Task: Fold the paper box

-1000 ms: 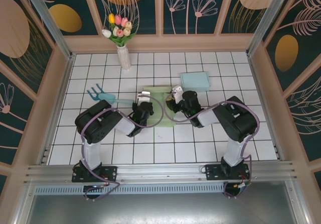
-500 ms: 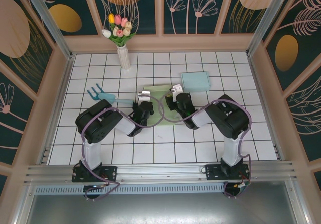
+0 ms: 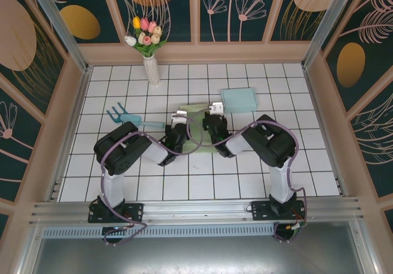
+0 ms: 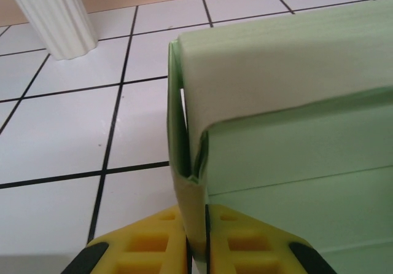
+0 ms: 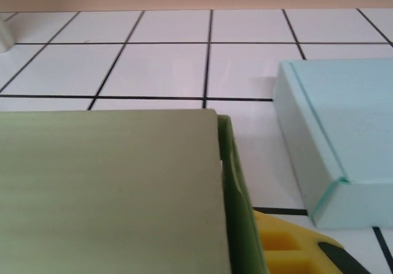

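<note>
So the left pincer (image 4: pixel 198 249) is clamped on the pale green paper box (image 4: pixel 295 151) wall. The right pincer (image 3: pixel 207 119) sits at its 3 o'clock edge, and I can't tell if it's gripping.

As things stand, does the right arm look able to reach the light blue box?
Probably yes: the light blue box lies on open tiles just beyond the right gripper, with nothing between them, though that gripper is busy at the edge of the green box.

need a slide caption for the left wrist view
Left end effector pinches a side wall of the green paper box, white vase behind.
</note>
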Robot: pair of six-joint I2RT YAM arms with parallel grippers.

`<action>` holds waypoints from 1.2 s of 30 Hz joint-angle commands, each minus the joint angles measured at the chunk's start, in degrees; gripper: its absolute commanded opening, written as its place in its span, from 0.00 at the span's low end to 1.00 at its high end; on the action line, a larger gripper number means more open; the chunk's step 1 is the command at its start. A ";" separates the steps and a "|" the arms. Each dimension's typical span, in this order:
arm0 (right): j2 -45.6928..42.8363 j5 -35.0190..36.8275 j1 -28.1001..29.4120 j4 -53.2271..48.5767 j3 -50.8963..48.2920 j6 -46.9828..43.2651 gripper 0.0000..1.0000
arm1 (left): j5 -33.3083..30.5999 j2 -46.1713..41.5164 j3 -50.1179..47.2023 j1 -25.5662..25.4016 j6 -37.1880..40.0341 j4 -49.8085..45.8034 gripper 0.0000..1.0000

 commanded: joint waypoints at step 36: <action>-14.79 -16.85 0.19 0.51 -12.54 3.91 0.54 | -1.92 1.75 1.29 0.13 -0.92 -6.39 0.15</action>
